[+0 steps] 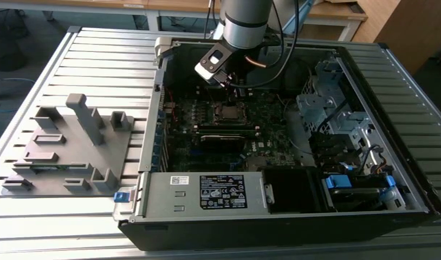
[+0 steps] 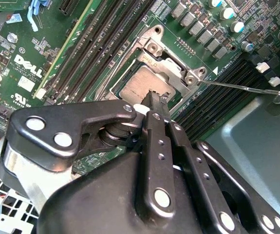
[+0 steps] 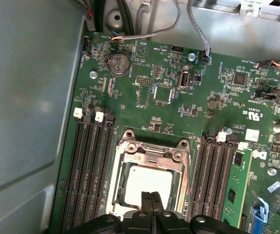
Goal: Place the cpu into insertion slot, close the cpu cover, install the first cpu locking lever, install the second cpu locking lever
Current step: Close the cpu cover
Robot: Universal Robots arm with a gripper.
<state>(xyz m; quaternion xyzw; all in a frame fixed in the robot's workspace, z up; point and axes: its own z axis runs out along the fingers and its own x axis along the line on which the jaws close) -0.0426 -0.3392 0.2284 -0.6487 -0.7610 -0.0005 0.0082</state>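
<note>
The cpu lies flat in the insertion slot, its dull silver top showing through the window of the cpu cover. The cover is down over the chip in both wrist views, with the cpu framed by the cpu cover. My gripper is shut, fingertips pressed together with nothing between them, right over the chip's edge. In the second wrist view the gripper tips sit at the chip's near side. One thin locking lever sticks out sideways from the socket, unlatched.
Long black memory slots flank the socket on both sides, with a green memory stick in one. The grey case wall stands close by. A drive cage and a power supply fill the case around the motherboard. A grey fixture rests outside.
</note>
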